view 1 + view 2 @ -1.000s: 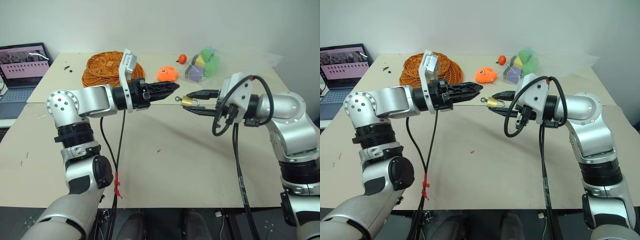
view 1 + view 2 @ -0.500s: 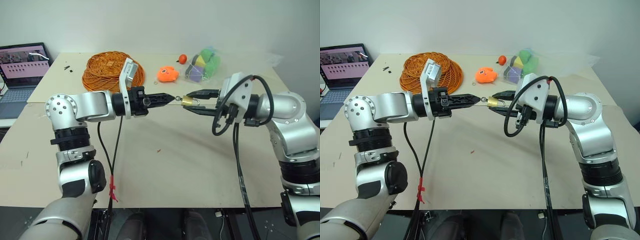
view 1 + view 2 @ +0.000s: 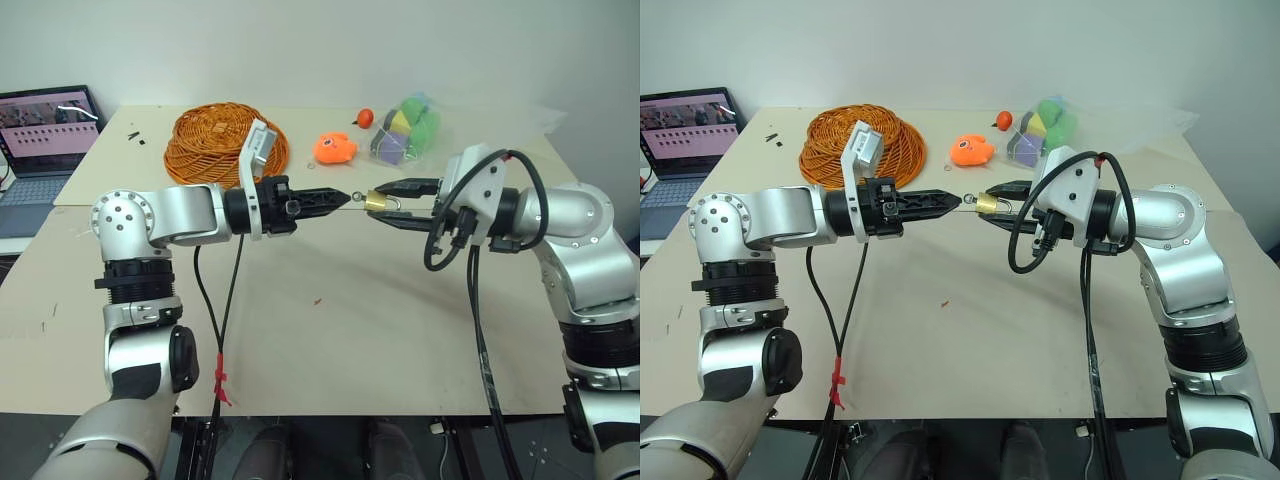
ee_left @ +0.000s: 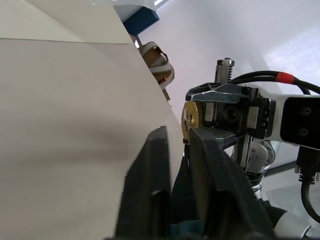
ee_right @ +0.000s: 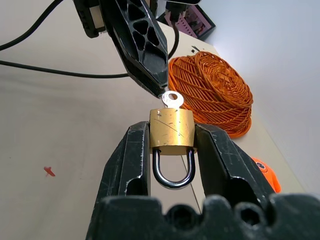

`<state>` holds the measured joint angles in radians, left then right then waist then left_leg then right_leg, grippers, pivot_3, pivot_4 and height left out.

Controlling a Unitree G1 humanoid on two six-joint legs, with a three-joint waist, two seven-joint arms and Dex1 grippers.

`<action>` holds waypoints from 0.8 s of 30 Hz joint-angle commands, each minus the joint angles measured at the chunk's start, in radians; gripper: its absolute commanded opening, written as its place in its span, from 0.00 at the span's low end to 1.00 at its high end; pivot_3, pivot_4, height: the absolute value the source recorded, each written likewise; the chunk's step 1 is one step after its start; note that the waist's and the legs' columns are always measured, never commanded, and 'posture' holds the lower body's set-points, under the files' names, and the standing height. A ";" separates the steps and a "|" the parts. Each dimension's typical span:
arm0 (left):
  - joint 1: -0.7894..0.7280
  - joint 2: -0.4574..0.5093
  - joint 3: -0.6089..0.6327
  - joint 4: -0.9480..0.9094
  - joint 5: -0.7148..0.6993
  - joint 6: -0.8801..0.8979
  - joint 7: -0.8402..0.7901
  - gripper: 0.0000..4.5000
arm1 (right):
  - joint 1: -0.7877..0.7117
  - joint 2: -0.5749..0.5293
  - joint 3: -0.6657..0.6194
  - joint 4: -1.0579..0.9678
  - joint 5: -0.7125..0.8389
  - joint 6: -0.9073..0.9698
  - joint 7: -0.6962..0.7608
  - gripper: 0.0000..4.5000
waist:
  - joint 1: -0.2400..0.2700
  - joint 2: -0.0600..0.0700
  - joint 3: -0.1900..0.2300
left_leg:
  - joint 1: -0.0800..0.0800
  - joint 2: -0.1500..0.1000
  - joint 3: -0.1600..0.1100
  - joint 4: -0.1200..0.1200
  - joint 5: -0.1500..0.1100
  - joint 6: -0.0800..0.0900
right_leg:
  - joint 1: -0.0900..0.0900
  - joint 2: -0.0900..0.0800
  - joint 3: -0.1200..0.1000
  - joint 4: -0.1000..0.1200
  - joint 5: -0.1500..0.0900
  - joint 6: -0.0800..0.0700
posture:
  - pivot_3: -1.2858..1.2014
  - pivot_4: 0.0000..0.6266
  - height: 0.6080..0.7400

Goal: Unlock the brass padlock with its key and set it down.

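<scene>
So from my seat: the right gripper [image 5: 171, 145] has its two black fingers clamped flat against either side of the brass padlock [image 5: 172, 131], holding it up in the air above the table [image 3: 340, 330], roughly between the two arms. Solid grip, body pinched squarely, silver shackle [image 5: 173, 170] hanging back toward the wrist between the fingers and looking seated in the body.

The key [image 5: 172, 99] is stuck in the lock's far face, just its little round silver bow with a hole poking out. The left gripper [image 3: 953, 199] comes in level from the other side with its tips right at that bow. In the left wrist view its fingers [image 4: 155, 165] stand a narrow slit apart. Honestly I can't tell if they're actually pinching the key or just touching it, though the bow is in plain view just beyond the fingertips.

Textures: the padlock's brass is scuffed with fine scratches, squarish block shape. Behind it sits a woven orange basket [image 3: 215, 135], an orange toy [image 3: 335, 148] and a clear bag of coloured soft shapes [image 3: 405, 128]. A laptop [image 3: 45, 140] is cut off at the edge.
</scene>
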<state>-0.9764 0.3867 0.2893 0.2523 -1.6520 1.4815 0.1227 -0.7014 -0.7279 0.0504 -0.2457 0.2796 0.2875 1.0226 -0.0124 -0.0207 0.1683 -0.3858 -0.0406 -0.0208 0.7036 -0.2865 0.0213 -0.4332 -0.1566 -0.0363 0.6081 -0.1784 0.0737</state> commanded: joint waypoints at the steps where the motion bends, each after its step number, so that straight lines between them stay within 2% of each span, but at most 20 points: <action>1: -0.007 0.012 -0.010 0.003 -0.055 -0.044 0.022 0.52 | -0.014 -0.014 -0.030 -0.026 0.007 -0.007 -0.010 0.21 | 0.000 0.000 0.000 | 0.000 0.000 0.000 0.000 0.000 0.000 | 0.000 0.000 0.000 0.000 0.000 0.000 | 0.52 0.24 1.00; 2: -0.006 0.013 -0.014 0.008 -0.067 -0.050 0.027 0.58 | -0.014 -0.015 -0.030 -0.027 0.007 -0.006 -0.010 0.21 | 0.000 0.000 0.000 | 0.000 0.000 0.000 0.000 0.000 0.000 | 0.000 0.000 0.000 0.000 0.000 0.000 | 0.52 0.24 1.00; 12: -0.013 0.010 -0.072 0.037 -0.172 -0.130 0.108 0.58 | -0.021 -0.013 -0.025 -0.022 0.001 -0.006 -0.013 0.21 | 0.000 0.000 0.000 | 0.000 0.000 0.000 0.000 0.000 0.000 | 0.000 0.000 0.000 0.000 0.000 0.000 | 0.52 0.24 1.00; 24: -0.003 0.022 -0.146 0.017 -0.219 -0.157 0.107 0.58 | -0.022 -0.019 -0.027 -0.032 -0.001 0.007 -0.019 0.21 | 0.000 0.000 0.000 | 0.000 -0.001 0.000 0.000 0.000 0.000 | 0.000 -0.001 0.000 0.000 0.000 0.000 | 0.52 0.24 1.00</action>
<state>-0.9750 0.3969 0.1481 0.2968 -1.8477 1.3337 0.2439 -0.7017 -0.7305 0.0514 -0.2459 0.2769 0.2921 1.0196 -0.0123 -0.0207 0.1683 -0.3858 -0.0412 -0.0208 0.7037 -0.2865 0.0213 -0.4331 -0.1572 -0.0361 0.6080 -0.1783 0.0737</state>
